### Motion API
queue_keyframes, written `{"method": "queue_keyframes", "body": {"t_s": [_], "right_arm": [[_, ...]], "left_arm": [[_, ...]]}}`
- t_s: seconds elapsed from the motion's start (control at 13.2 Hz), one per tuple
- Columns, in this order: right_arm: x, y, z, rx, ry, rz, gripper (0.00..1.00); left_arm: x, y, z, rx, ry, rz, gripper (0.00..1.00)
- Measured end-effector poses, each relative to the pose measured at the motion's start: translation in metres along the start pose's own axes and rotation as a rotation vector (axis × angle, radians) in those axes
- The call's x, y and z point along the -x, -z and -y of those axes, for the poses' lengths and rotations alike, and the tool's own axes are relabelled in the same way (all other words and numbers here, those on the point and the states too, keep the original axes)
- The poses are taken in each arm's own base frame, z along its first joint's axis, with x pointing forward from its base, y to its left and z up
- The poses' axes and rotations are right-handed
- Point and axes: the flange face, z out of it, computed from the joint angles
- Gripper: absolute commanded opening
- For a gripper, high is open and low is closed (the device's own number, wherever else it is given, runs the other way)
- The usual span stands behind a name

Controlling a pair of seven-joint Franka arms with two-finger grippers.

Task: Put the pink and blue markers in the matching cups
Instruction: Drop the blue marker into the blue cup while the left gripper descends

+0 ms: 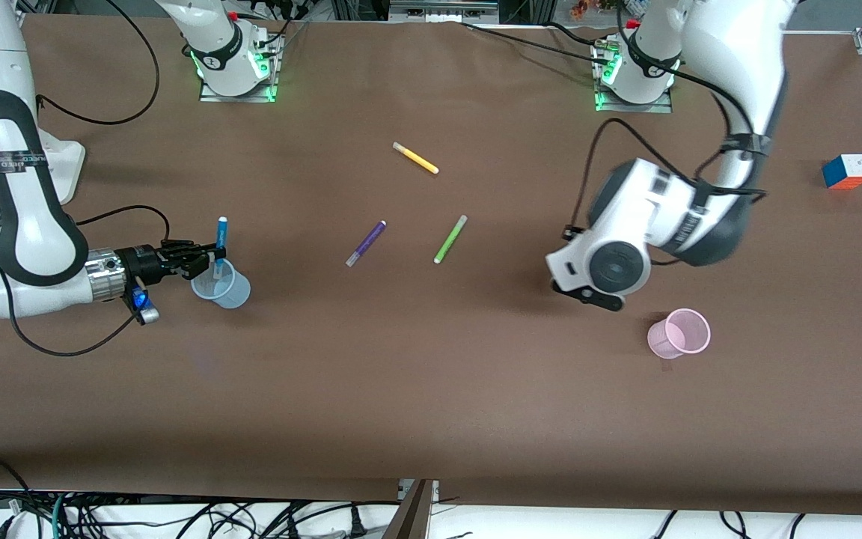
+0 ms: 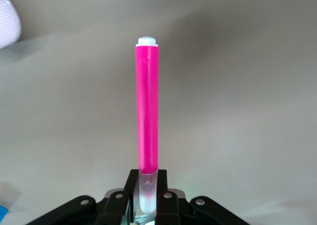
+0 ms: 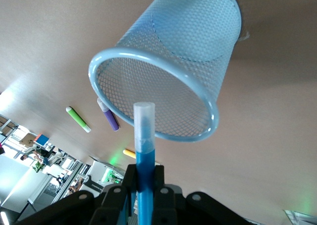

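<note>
**Both arms carrying markers, each for a cup of the same colour.**

The right gripper (image 1: 210, 258) is clamped on the blue marker (image 1: 220, 243), holding it upright with its pale end over the rim of the blue cup (image 1: 225, 288), which stands at the right arm's end of the table. The left gripper (image 2: 147, 205), fingers closed on the clear end of the pink marker (image 2: 147, 108), moves high above the table, still short of the pink cup (image 1: 679, 333), which stands at the left arm's end. A purple marker (image 1: 366, 243), a green marker (image 1: 450, 239) and a yellow marker (image 1: 415, 158) lie mid-table between the cups. A colour cube (image 1: 847, 171) sits toward the left arm's end.
</note>
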Motion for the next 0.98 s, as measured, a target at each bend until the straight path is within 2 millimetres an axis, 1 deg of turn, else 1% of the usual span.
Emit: {"method": "queue_keyframes", "body": {"t_s": [0.08,0.15,0.23,0.3,0.38,0.45,0.6,0.75,0.91,0.98], "right_arm": [[-0.001,0.0,-0.001,-0.004,-0.001,0.001,0.2],[-0.001,0.001,-0.001,-0.006,-0.002,0.0,0.31],[-0.002,0.002,-0.002,-0.008,-0.003,-0.001,0.44],[-0.002,0.004,-0.002,-0.01,-0.003,-0.004,0.59],[-0.002,0.006,-0.003,-0.013,-0.004,-0.007,0.62],[-0.002,0.009,-0.003,-0.016,-0.003,-0.012,0.62],[-0.002,0.015,-0.002,-0.022,0.001,-0.023,0.62],[-0.001,0.022,0.002,-0.026,0.009,-0.036,0.62],[0.003,0.033,0.009,-0.026,0.023,-0.038,0.64],[0.008,0.043,0.017,-0.023,0.032,-0.036,0.71]], "left_arm": [[0.004,0.001,0.028,-0.011,-0.023,0.018,0.0],[0.009,0.002,0.052,-0.052,-0.042,0.037,0.0],[0.014,0.004,0.069,-0.115,-0.059,0.061,0.0],[0.017,0.005,0.08,-0.186,-0.074,0.091,0.0],[0.02,0.007,0.087,-0.267,-0.096,0.123,0.0],[0.019,0.007,0.091,-0.34,-0.135,0.154,0.0],[0.012,0.002,0.1,-0.473,-0.207,0.217,0.0],[-0.002,-0.008,0.109,-0.592,-0.253,0.276,0.0],[-0.024,-0.026,0.112,-0.668,-0.293,0.281,0.0],[-0.034,-0.035,0.112,-0.691,-0.311,0.28,0.0]]}}
